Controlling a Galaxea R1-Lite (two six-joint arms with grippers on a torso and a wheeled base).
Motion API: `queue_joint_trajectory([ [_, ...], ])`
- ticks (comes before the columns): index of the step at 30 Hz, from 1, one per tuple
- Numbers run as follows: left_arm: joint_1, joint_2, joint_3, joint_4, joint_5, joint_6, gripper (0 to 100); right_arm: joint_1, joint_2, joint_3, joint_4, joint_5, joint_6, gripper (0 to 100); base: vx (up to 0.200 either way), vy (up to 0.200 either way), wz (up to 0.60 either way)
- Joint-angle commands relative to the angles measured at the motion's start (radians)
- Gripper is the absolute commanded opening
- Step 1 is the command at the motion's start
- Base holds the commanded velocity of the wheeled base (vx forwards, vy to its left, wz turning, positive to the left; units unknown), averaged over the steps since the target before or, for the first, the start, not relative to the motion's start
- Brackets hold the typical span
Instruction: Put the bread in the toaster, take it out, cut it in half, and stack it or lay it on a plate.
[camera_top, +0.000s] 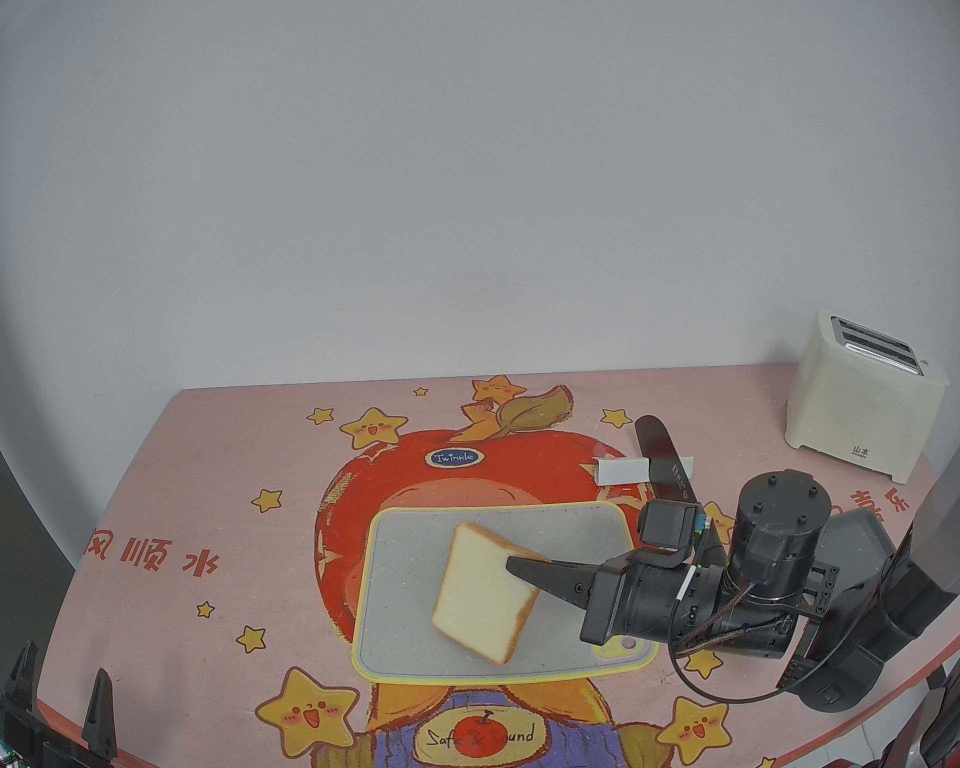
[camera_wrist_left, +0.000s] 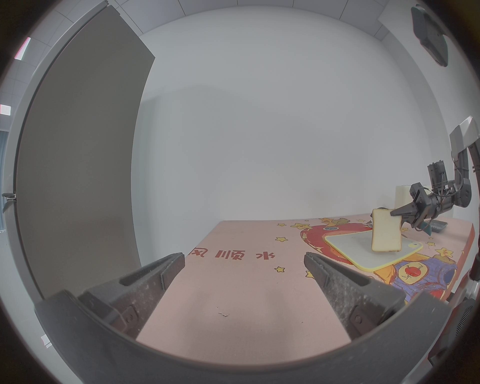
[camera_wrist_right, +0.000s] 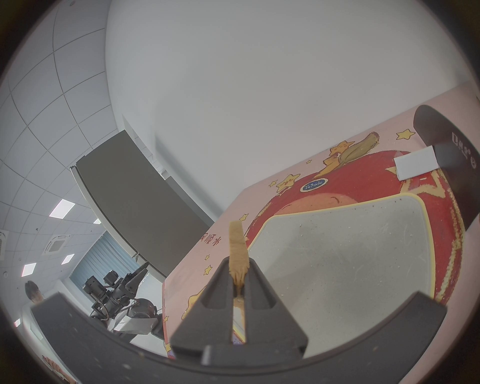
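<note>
The slice of bread (camera_top: 485, 595) is held on edge above the cutting board (camera_top: 400, 610), at the centre of the tabletop (camera_top: 230, 450). It is tilted slightly off vertical. Whether its lower edge touches the board cannot be determined. This on-edge attitude is judged to suit vertical removal from a toaster slot. The crumb is pale, but the toasting step is judged most likely completed.

With the board taken as dial centre in the head view, the toaster (camera_top: 865, 395) is located at 2 o'clock, well apart, with its slots facing upward. The knife (camera_top: 665, 458) is laid flat at 1 o'clock, just beyond the board corner, with a white card (camera_top: 622, 470) beside its blade. It is judged to be kept there within reach for the cutting step.

The right hand (camera_top: 525, 572) is approached from 3 o'clock and is clamped on the crust edge of the slice. In the right wrist view the fingers (camera_wrist_right: 260, 292) are closed to the thickness of the slice, which is pinched between them.

The left hand (camera_top: 60, 690) is positioned at 8 o'clock, near the tabletop edge. Its fingers (camera_wrist_left: 150, 280) are spread wide apart, and nothing is held or touched.
</note>
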Motion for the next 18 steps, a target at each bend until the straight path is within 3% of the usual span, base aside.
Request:
queue_joint_trajectory([
  [1, 0.0, -0.016, 0.018, 0.0, 0.0, 0.0, 100, 0.004, 0.009, 0.008, -0.032, -0.004, -0.003, 0, 0.0, 0.0, 0.0],
  [7, 0.0, -0.016, 0.018, 0.0, 0.0, 0.0, 100, 0.008, 0.026, 0.014, -0.084, -0.033, -0.008, 0, 0.0, 0.0, 0.0],
  [18, 0.0, -0.016, 0.018, 0.0, 0.0, 0.0, 100, 0.008, 0.024, 0.017, -0.086, -0.035, -0.028, 0, 0.0, 0.0, 0.0],
])
